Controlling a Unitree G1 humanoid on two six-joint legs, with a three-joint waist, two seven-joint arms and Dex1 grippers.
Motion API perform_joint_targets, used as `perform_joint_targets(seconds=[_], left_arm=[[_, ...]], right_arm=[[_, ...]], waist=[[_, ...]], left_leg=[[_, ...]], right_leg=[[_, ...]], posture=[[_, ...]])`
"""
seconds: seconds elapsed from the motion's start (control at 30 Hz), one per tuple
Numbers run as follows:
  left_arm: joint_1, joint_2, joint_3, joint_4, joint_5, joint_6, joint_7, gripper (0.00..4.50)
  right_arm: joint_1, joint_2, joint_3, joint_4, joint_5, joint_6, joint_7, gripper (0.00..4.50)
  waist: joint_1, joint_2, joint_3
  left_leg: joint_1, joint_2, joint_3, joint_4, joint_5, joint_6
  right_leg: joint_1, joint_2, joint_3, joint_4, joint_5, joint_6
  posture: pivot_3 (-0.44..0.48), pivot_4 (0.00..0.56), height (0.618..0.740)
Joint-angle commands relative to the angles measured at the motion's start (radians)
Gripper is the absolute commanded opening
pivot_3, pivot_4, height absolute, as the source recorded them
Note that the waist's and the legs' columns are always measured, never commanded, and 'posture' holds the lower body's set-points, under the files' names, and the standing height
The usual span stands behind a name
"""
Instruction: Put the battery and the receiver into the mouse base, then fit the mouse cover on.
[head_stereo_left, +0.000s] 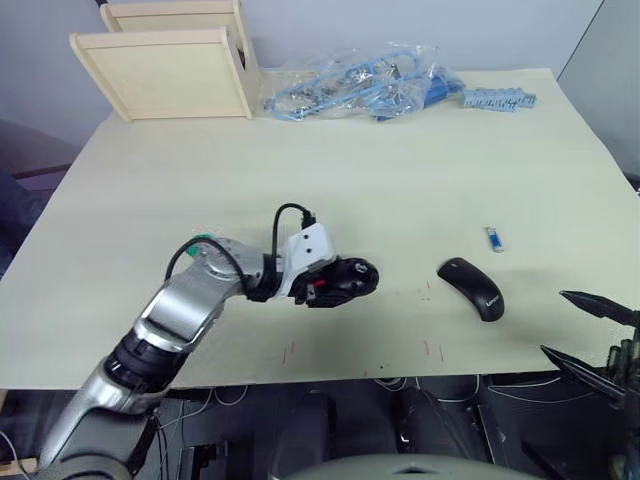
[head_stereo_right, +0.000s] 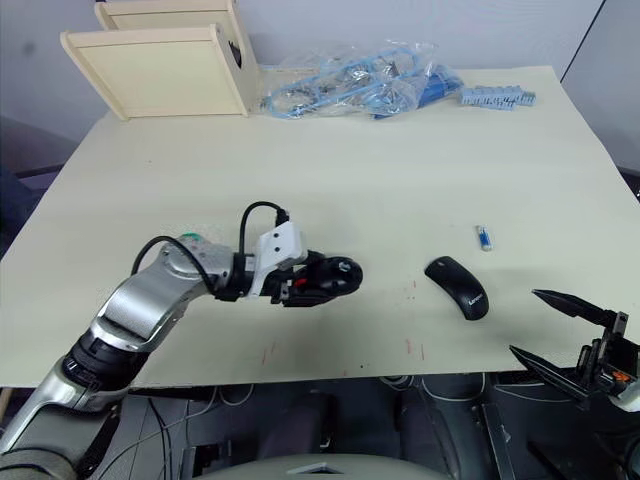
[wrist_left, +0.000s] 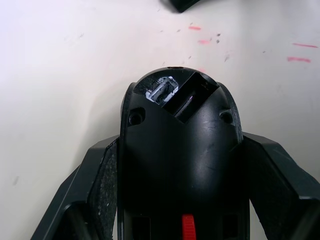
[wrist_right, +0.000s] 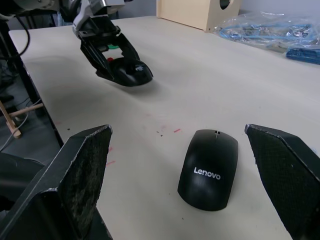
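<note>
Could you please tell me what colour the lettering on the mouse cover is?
White, on the glossy black mouse cover; it shows best in the right wrist view.

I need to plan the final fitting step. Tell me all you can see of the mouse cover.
The mouse cover is a smooth, glossy black curved shell, plastic by its look, with white Lenovo lettering near one end. It lies domed side up on the table, nothing gripping it, in front of the open right gripper.
</note>
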Motion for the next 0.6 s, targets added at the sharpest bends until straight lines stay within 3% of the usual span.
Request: perform_joint_targets(seconds=[0.03, 0.2, 0.43, 0.6], left_arm=[[-0.038, -0.022, -0.046, 0.022, 0.034, -0.036, -0.022, 2.94], [-0.078, -0.092, -0.107, 0.090, 0.092, -0.066, -0.011, 2.94], [-0.072, -0.117, -0.153, 0.154, 0.163, -0.090, -0.022, 2.94], [-0.067, -0.122, -0.159, 0.164, 0.186, -0.090, -0.026, 2.94]], right_arm=[[0.002, -0.025, -0.024, -0.046, 0.001, 0.035, -0.052, 4.50], [-0.001, -0.039, -0.012, -0.065, -0.049, 0.055, -0.115, 4.50], [-0.005, -0.049, -0.021, -0.102, -0.043, 0.132, -0.202, 4.50], [-0.037, -0.085, -0.014, -0.159, -0.048, 0.296, -0.378, 4.50]], waist=[[0.001, 0.000, 0.000], [0.004, 0.000, 0.000], [0.002, 0.001, -0.001], [0.003, 0.002, -0.001]], left_leg=[[0.000, 0.000, 0.000, 0.000, 0.000, 0.000], [-0.001, 0.000, 0.000, 0.000, 0.000, 0.000], [0.000, 0.000, 0.000, 0.000, 0.000, 0.000], [0.000, 0.000, 0.000, 0.000, 0.000, 0.000]], right_leg=[[0.000, 0.000, 0.000, 0.000, 0.000, 0.000], [0.000, 0.000, 0.000, 0.000, 0.000, 0.000], [0.000, 0.000, 0.000, 0.001, 0.000, 0.000], [0.000, 0.000, 0.000, 0.001, 0.000, 0.000]], posture=[[0.000, 0.150, 0.740], [0.000, 0.150, 0.740], [0.000, 0.150, 0.740], [0.000, 0.150, 0.740]])
